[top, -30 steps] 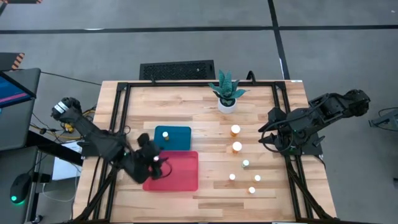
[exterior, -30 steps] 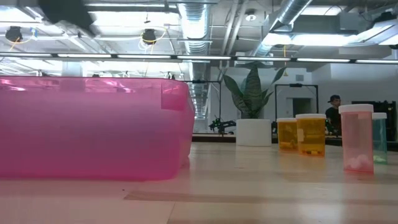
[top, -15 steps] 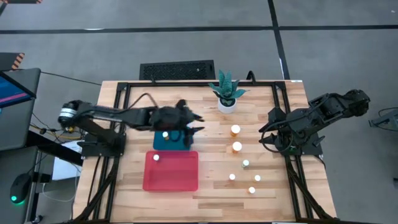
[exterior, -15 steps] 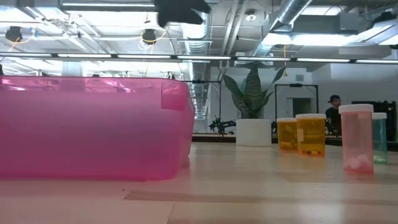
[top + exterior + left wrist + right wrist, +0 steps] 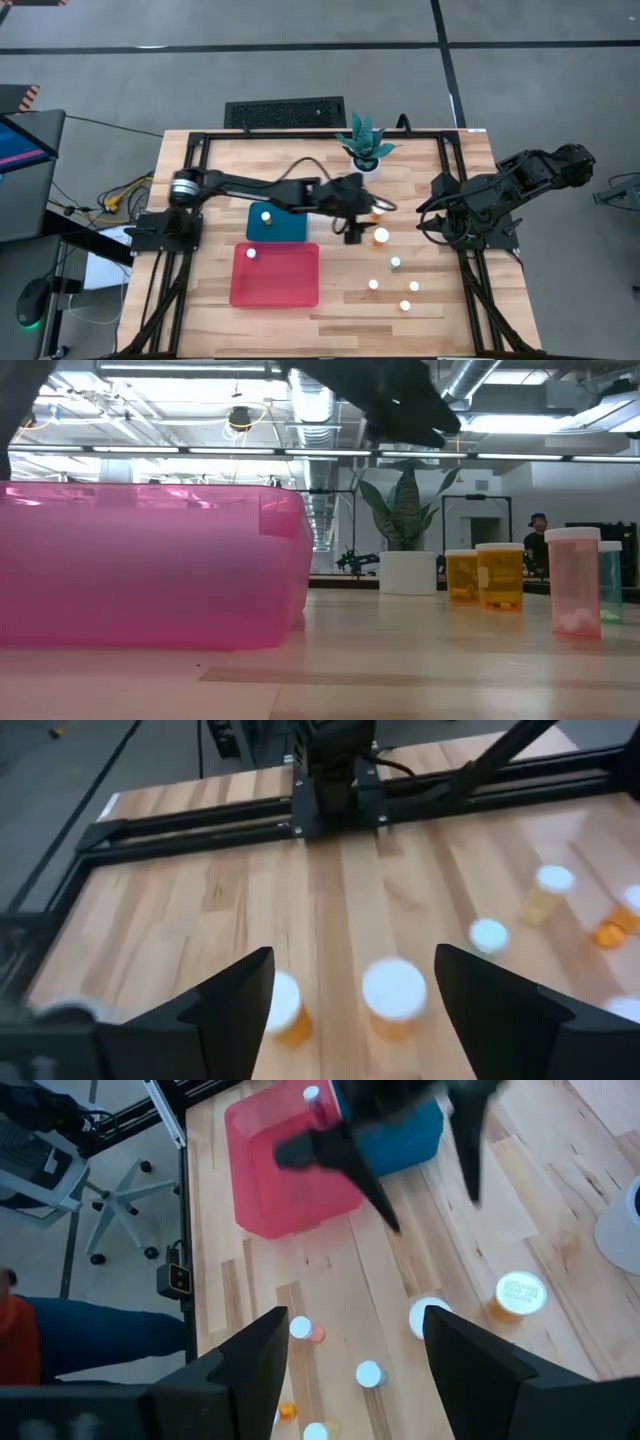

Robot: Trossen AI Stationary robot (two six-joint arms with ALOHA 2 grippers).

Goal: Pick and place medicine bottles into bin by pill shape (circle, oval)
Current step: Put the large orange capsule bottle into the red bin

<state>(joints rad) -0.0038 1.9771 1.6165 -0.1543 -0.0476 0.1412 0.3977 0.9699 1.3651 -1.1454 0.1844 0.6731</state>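
Six medicine bottles stand on the table's right half: two amber ones [image 5: 381,237], [image 5: 393,992] nearest my left gripper, and smaller ones [image 5: 395,263], [image 5: 373,285], [image 5: 414,287], [image 5: 405,306] nearer the front. One bottle [image 5: 267,215] stands in the blue bin [image 5: 290,225], another [image 5: 250,253] in the pink bin [image 5: 280,280]. My left gripper [image 5: 368,222] hovers open above the two amber bottles; in its wrist view two white caps show between the fingers, which do not touch them. My right gripper [image 5: 432,218] waits open at the right.
A white pot with a green plant [image 5: 365,152] stands at the far edge, just behind my left gripper. Black frame rails [image 5: 450,170] run along the table's sides. Bare wood lies between the bins and the bottles. A person [image 5: 538,540] shows far off in the room.
My left arm has swung from over the pink bin, past the blue bin, toward the table's right, and now reaches out over the amber bottles. A bottle stays behind in the pink bin. My right arm has kept still.
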